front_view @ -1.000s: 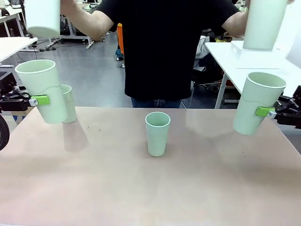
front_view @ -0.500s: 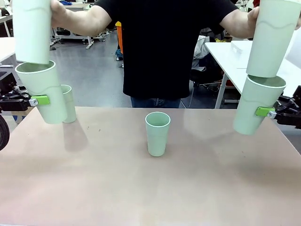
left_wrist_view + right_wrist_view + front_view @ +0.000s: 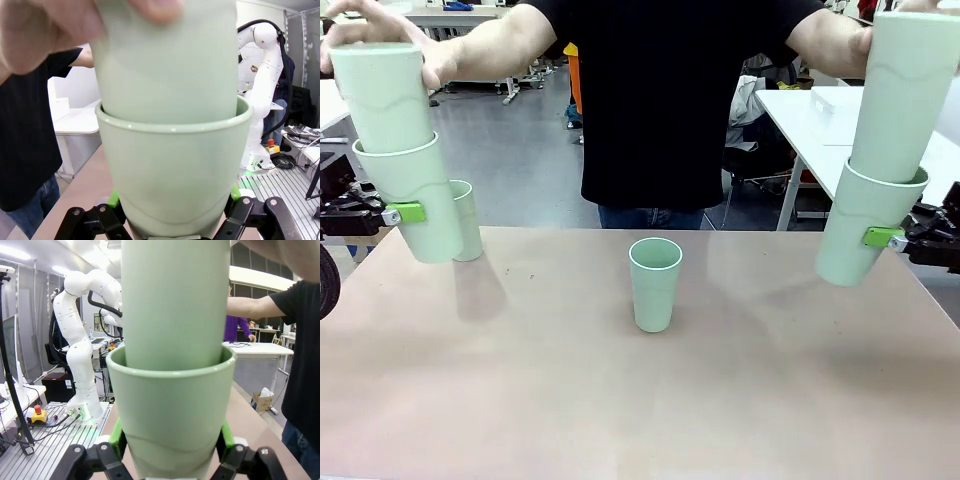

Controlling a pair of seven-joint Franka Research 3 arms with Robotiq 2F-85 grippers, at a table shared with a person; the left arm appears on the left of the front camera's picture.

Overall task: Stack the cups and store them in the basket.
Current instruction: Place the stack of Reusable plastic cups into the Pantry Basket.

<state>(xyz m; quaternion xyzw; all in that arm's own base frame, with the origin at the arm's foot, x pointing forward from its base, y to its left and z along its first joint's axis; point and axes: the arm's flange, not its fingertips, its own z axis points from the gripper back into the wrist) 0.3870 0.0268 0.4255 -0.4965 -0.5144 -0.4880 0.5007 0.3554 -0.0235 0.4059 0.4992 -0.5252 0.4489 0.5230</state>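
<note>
No lettering, label, brand, number or sign can be read in any view. The cups (image 3: 655, 285) have plain, unmarked walls, and anything farther off is too small to tell.

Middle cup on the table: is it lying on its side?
No, the middle cup stands upright on the table, rim up.

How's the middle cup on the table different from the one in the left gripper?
The middle cup stands on the table; the held cup hangs clamped in the left gripper. The middle cup is empty; the held cup has a second cup in it. Both are mint green.
</note>
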